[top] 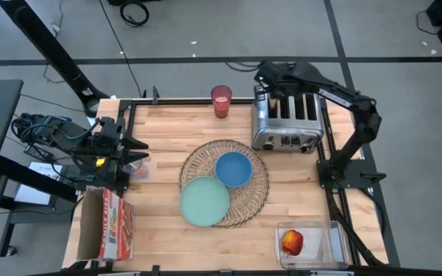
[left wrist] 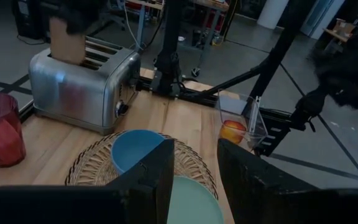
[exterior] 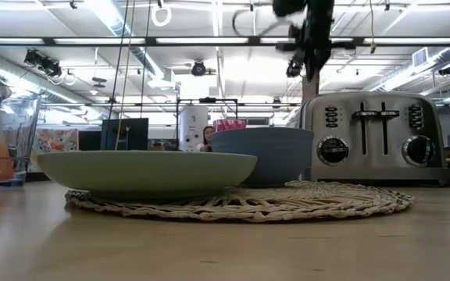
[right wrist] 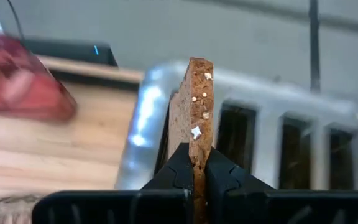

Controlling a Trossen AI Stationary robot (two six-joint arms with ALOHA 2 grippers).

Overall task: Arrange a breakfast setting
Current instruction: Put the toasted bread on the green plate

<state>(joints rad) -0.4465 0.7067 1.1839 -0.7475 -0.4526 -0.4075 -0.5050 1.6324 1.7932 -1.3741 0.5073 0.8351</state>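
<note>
The right gripper (right wrist: 199, 163) is over the far-left slot of the silver four-slot toaster (top: 286, 119), its fingers pinched tight on the edge of the toast slice (right wrist: 193, 102). In the right wrist view the slice stands upright, above the slot and just beside the toaster's rounded end; whether its far edge is clear of the slot cannot be told.

The round wicker placemat (top: 255, 192) lies at the middle of the table with the blue bowl (top: 233, 169) on its far half and the teal plate (top: 204, 201) on its near-left edge, the two touching or nearly so. The pink cup (top: 221, 100) stands at the far edge, just left of the toaster. The red apple (top: 292, 242) sits in a clear container at the near-right corner. At the left side the left gripper (left wrist: 194, 180) hovers with its fingers partly apart and nothing between them. The spoon's orange handle (exterior: 2, 156) seems to stand in a clear holder at the low view's left.

The grip is the main risk: the fingers hold only a narrow strip of the slice's edge, so a quick swing toward the plate could make the bread pivot, crumble or slip out. If the slice has not cleared the slot, a sideways move would drag it against the slot wall and could snap it or shift the toaster. Released too near the bowl, it could land half on the bowl's rim instead of flat on the plate.
</note>
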